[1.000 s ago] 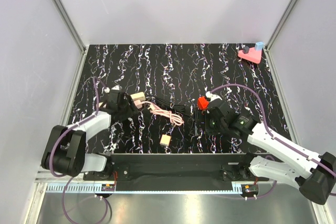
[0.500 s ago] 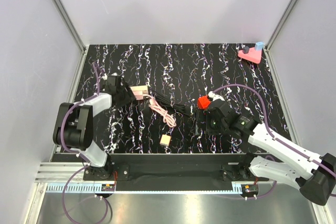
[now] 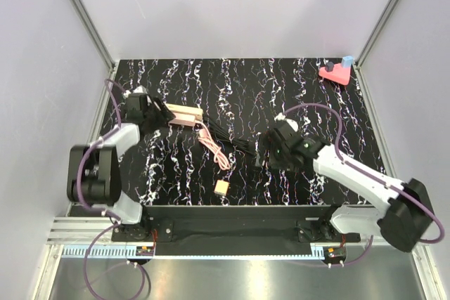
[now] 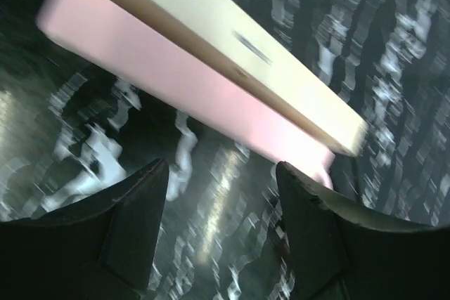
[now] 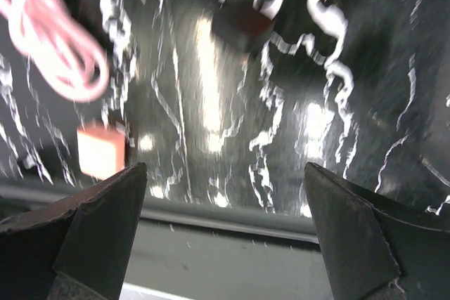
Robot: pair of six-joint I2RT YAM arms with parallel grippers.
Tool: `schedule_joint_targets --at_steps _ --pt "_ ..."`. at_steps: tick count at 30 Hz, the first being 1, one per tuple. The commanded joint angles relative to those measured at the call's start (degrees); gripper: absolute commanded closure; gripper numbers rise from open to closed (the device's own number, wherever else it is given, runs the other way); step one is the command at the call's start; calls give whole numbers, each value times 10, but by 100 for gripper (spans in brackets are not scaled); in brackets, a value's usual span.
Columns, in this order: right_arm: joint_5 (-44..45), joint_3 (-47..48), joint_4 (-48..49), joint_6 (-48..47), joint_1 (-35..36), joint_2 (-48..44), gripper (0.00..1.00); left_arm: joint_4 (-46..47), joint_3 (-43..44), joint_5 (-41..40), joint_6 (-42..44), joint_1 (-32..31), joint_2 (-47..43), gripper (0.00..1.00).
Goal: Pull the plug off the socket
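Note:
The socket is a long cream-beige bar point(image 3: 184, 111) lying beside a pink bar point(image 3: 185, 121) at the table's left. In the left wrist view the cream bar point(image 4: 211, 40) and the pink bar point(image 4: 176, 96) lie just ahead of my fingers, not between them. My left gripper point(image 3: 160, 114) point(image 4: 221, 170) is open and empty at the bar's left end. A black cable point(image 3: 235, 143) and a pink cable point(image 3: 214, 149) lead off from the bar's right end; the plug is too small to make out. My right gripper point(image 3: 266, 151) point(image 5: 225, 170) is open and empty over the black cable's far end.
A small cream cube point(image 3: 221, 187) lies near the front edge and also shows in the right wrist view point(image 5: 100, 151). A pink triangular block point(image 3: 336, 72) sits at the far right corner. The right wrist view shows the pink cable coil point(image 5: 49, 47) and a dark block point(image 5: 242, 26).
My left gripper has swung farther back and to the left, and the socket bar has shifted back with it. My right gripper has shifted a little over the red cube, which no longer shows from above.

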Motion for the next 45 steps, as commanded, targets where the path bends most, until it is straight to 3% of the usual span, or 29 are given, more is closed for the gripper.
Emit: schedule_joint_targets --at_steps 1,6,13,17,27,38,45 --pt "17 50 -1 5 -49 38 0 51 -53 31 -13 -53 -114 32" --pt "29 79 -10 -34 -84 102 0 123 -187 34 -47 -162 -202 38" --pt "59 80 6 -90 -97 134 1 144 -296 38 -40 -184 -298 56" --pt "36 72 31 -120 -96 170 2 188 -317 88 -58 -206 -271 60" --pt "40 87 110 -193 -96 238 2 268 -230 160 -80 -250 -79 60" --pt "53 227 137 -248 -102 385 0 288 -88 175 -83 -250 85 59" --pt "41 340 135 -281 -119 460 0 238 13 153 -37 -244 150 58"
